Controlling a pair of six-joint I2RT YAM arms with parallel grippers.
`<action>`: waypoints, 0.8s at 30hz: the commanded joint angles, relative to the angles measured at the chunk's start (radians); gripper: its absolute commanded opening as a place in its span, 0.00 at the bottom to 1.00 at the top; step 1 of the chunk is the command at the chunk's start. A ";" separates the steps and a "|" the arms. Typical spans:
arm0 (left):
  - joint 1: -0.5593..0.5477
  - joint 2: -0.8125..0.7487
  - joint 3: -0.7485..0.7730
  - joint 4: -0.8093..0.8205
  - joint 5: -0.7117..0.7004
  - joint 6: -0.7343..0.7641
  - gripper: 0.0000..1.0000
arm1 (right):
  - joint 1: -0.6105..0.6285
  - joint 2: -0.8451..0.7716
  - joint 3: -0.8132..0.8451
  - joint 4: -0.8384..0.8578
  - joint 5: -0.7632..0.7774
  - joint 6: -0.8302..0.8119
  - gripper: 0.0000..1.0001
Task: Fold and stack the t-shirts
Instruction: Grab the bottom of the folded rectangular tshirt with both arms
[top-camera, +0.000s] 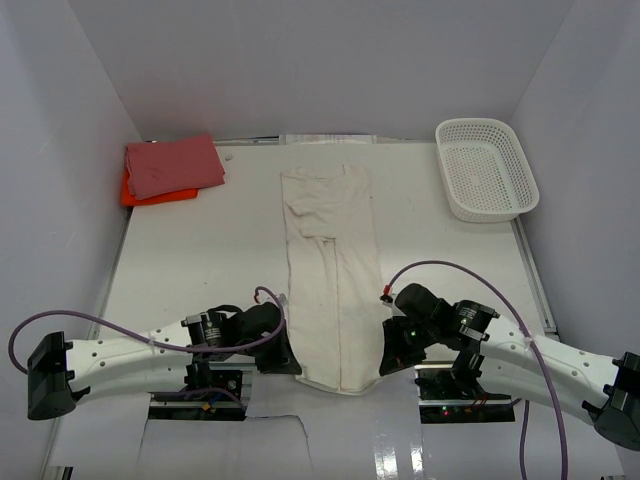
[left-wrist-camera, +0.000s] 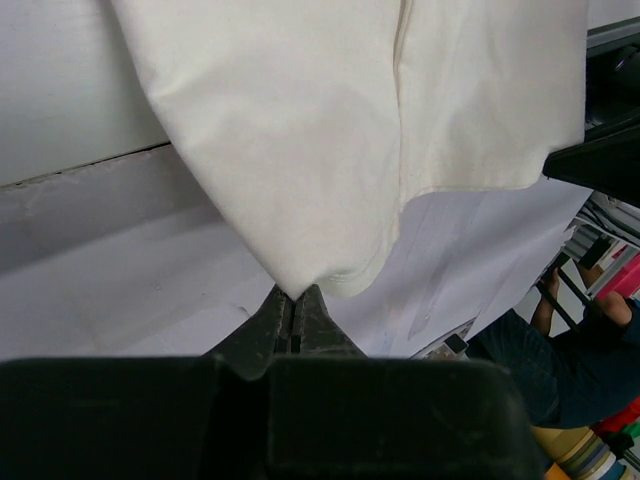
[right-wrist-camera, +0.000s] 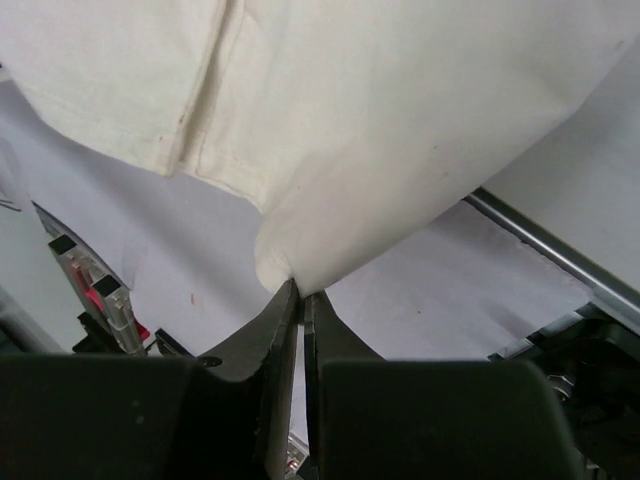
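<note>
The cream t-shirt (top-camera: 330, 270) lies in the middle of the table (top-camera: 200, 270) as a long narrow strip. It is folded along its length and runs from near the far edge down to the near edge. Its near end is between the two arms, and each arm holds one corner of it. The left gripper (top-camera: 290, 358) has its jaws pressed together on the near left corner of the cream cloth. In the left wrist view the corner goes down as a point between the two black fingertips (left-wrist-camera: 285, 318), and the cloth is lifted a little above the surface there. The right gripper (top-camera: 386, 358) is closed in the same way on the near right corner, where a small rounded fold of cloth sits between the two tips. At the far left corner of the table the dusty pink-red t-shirt (top-camera: 175, 165) lies folded on top of the bright orange t-shirt (top-camera: 135, 192), of which only the left and near border shows. A white mesh basket (top-camera: 487, 205) stands at the far right corner, well apart from all the shirts.
</note>
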 joint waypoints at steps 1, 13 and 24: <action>0.027 -0.002 0.054 -0.059 -0.051 0.003 0.00 | 0.005 0.041 0.076 -0.011 0.087 -0.040 0.08; 0.147 0.112 0.096 0.001 -0.002 0.095 0.00 | -0.003 0.138 0.166 -0.002 0.250 -0.090 0.08; 0.202 0.138 0.215 -0.071 -0.097 0.115 0.00 | -0.023 0.173 0.245 0.000 0.351 -0.129 0.08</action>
